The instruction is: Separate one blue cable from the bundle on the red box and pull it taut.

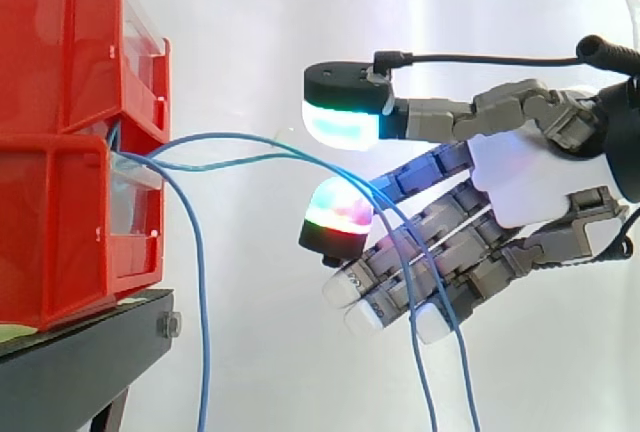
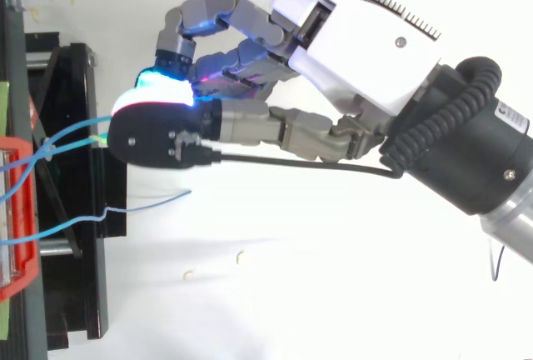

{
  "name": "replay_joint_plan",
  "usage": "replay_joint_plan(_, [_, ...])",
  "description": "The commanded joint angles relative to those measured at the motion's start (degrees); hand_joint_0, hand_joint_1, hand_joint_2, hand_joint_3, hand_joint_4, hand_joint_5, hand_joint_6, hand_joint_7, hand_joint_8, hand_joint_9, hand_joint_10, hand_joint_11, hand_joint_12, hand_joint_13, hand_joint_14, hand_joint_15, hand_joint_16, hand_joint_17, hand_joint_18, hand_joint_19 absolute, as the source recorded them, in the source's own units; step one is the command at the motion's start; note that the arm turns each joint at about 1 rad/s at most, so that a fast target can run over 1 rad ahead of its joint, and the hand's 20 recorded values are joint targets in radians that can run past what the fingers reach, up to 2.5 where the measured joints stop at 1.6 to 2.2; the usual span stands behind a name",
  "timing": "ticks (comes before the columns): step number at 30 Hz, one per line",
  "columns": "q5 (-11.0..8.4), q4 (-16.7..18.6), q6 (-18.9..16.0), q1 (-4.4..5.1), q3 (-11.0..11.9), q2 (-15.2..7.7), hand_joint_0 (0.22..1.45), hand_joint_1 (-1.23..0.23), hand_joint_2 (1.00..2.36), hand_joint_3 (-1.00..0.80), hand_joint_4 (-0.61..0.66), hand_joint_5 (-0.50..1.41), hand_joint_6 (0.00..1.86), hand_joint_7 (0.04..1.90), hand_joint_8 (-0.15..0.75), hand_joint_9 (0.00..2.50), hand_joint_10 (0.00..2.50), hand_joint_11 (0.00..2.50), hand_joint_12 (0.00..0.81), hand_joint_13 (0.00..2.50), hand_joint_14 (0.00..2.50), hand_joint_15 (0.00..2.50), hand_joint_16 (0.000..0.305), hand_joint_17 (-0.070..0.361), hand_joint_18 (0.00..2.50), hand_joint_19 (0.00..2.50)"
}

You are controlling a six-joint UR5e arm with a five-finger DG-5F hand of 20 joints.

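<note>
Blue cables (image 1: 200, 138) come out of the stacked red bins (image 1: 60, 212) on the black stand (image 1: 80, 362), arc right through the gap under the thumb (image 1: 345, 117), then hang down across the lower fingers (image 1: 440, 242). The hand (image 1: 520, 182) is spread, thumb well apart from the fingers, clamping nothing.

I work in a robotics lab, at a test bench set up for recording. A plain white curtain (image 1: 250, 12) hangs behind everything as a backdrop. Two stacked red bins (image 1: 60, 152) sit on a black stand (image 1: 80, 352) with a bolt in its edge, and thin blue cables (image 1: 200, 282) hang loose from them. My hand (image 1: 520, 177) is bare mechanism with glowing pads (image 1: 340, 117), above a blank white surface (image 2: 291, 293).
</note>
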State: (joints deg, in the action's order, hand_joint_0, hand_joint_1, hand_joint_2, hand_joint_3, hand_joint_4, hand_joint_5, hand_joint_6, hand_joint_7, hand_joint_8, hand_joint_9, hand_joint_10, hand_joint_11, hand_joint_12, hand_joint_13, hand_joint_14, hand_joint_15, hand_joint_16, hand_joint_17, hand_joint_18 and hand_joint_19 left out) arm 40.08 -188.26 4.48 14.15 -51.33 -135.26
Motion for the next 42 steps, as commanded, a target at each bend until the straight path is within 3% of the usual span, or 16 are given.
replay_joint_plan(1, [0.00,0.00,0.00,0.00,0.00,-0.01,0.44,-0.37,1.00,-0.50,0.25,-0.10,0.67,1.07,0.390,1.06,0.01,0.47,0.406,0.90,0.01,0.39,0.053,0.118,1.02,0.50])
replay_joint_plan(4, [0.00,0.00,0.00,0.00,0.00,-0.01,0.51,-0.37,1.00,-0.50,0.21,-0.10,0.64,1.15,0.365,1.05,0.01,0.48,0.377,0.87,0.01,0.40,0.046,0.104,0.96,0.56])
replay_joint_plan(8, [0.00,-0.18,0.00,0.09,0.00,0.08,0.60,-0.58,1.01,-0.35,0.22,-0.09,0.63,1.18,0.368,1.07,0.01,0.49,0.376,0.90,0.01,0.39,0.045,0.101,0.97,0.55])
replay_joint_plan(16, [0.00,-0.44,-0.53,0.00,0.00,-0.01,0.61,-0.71,1.01,-0.22,0.25,-0.08,0.61,1.20,0.377,1.07,0.01,0.49,0.385,0.91,0.01,0.39,0.047,0.106,1.02,0.50])
replay_joint_plan(32, [0.00,-0.97,-1.32,0.00,0.00,-0.01,0.63,-0.76,1.02,-0.20,0.25,-0.11,0.65,1.13,0.359,1.00,0.01,0.52,0.359,0.86,0.01,0.38,0.042,0.096,0.96,0.49])
replay_joint_plan(36, [-0.09,-1.49,-1.76,0.00,0.00,-0.01,0.62,-0.72,1.02,-0.20,0.26,-0.11,0.68,1.08,0.360,1.02,0.01,0.53,0.364,0.88,0.01,0.38,0.043,0.096,0.96,0.50])
replay_joint_plan(41, [0.53,-2.20,-5.89,0.09,0.00,0.08,0.60,-0.66,1.01,-0.25,0.25,-0.11,0.70,1.04,0.363,1.05,0.01,0.52,0.367,0.88,0.01,0.39,0.044,0.098,0.96,0.51])
replay_joint_plan(42, [1.41,-3.78,-8.00,0.18,0.00,0.17,0.60,-0.66,1.01,-0.25,0.25,-0.11,0.70,1.04,0.364,1.05,0.01,0.52,0.368,0.88,0.01,0.39,0.044,0.098,0.96,0.51])
